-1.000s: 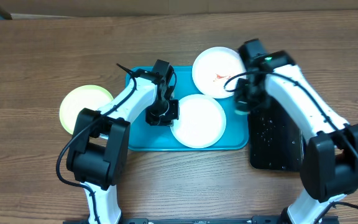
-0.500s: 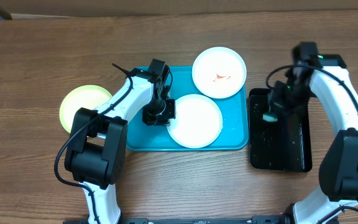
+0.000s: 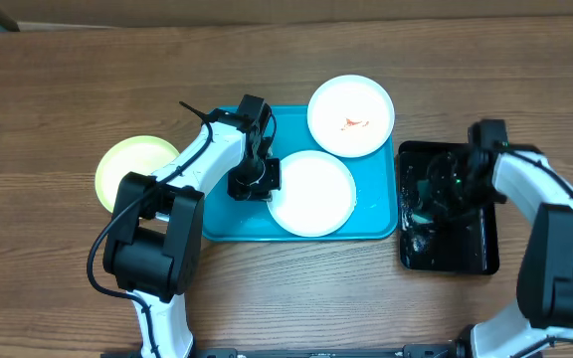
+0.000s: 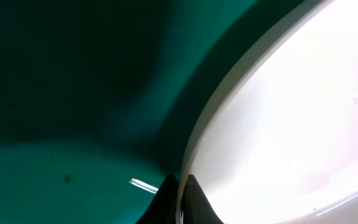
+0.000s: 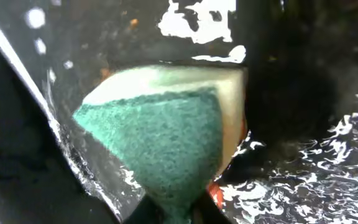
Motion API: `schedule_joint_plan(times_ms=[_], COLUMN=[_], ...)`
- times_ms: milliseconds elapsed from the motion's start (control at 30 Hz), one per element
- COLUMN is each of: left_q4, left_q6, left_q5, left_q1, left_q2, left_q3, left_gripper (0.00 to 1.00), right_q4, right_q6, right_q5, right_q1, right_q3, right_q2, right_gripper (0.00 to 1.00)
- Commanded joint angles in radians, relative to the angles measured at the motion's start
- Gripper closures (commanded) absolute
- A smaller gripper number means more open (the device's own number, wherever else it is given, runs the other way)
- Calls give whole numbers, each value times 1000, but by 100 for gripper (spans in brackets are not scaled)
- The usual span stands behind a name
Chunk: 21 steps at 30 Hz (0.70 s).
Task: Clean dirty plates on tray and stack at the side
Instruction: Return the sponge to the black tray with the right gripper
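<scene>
Overhead view first: where are the plates?

The near white plate (image 3: 312,193) lies on the turquoise tray (image 3: 374,204), toward its front edge. The second white plate (image 3: 350,115), marked with an orange-red smear (image 3: 351,123), sits at the tray's far right corner and overhangs the rim. The yellow-green plate (image 3: 132,164) rests on the wooden surface (image 3: 48,99) left of the tray, partly behind my left arm (image 3: 192,164).

And your jaws?

My left gripper (image 3: 255,185) has its jaws pinched on the near white plate's left rim. My left wrist view shows a tip on either side of that rim. My right gripper (image 3: 428,199) is over the wet black tray (image 3: 466,254), beside the turquoise one. Its jaws are pinching a sponge (image 5: 160,124), green scouring face toward my wrist camera.
</scene>
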Motion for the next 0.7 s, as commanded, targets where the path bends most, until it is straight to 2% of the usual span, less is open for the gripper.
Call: schedule_joint_plan(times_ms=[0, 100, 200, 467, 667], left_q4=[-8, -8, -8, -8, -8], left_q6=[-6, -6, -6, -6, -6], left_q5=[-22, -22, -22, -22, -22], left_q1=[6, 6, 6, 6, 6], left_q2=[12, 12, 12, 12, 12], left_q3=[-10, -10, -10, -10, -10], left_gripper=[96, 96, 96, 96, 96], right_q4=[88, 91, 21, -148, -200], right_q6=[65, 40, 26, 23, 31], right_q5=[5, -35, -40, 29, 134], right_q1=[6, 6, 6, 6, 6], right_q3=[-101, -95, -38, 145, 142], right_q2=[18, 17, 8, -117, -163], right_gripper=[85, 89, 96, 96, 96])
